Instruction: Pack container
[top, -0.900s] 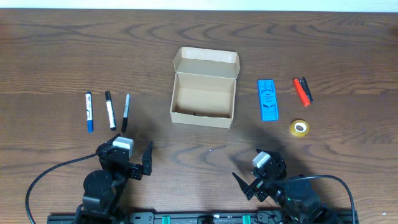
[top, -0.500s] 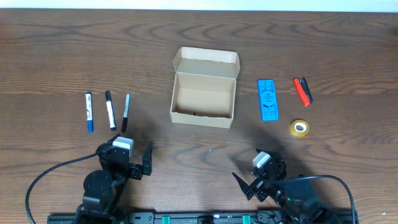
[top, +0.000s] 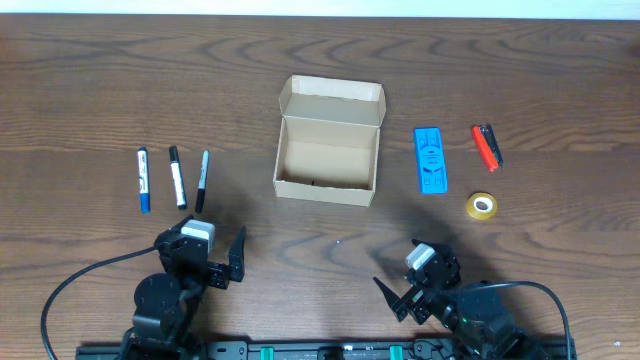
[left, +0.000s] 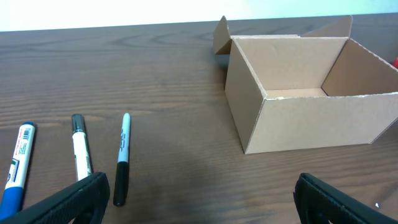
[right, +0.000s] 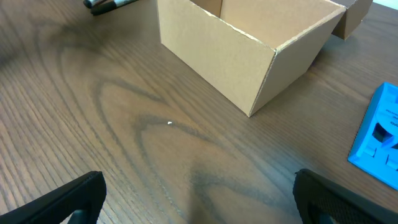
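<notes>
The container (top: 328, 150) sits well beyond the left gripper (top: 201, 251) and right gripper (top: 419, 277) (both wide open, empty).

Looked straight down from overhead on the whole table (top: 100, 80), skimmed low and near over it from both wrists, facing away from the robot, shared the container (top: 328, 160) in all three views.

three markers (top: 174, 179) lie left of the container (top: 328, 142), tape (top: 481, 206) right.
</notes>
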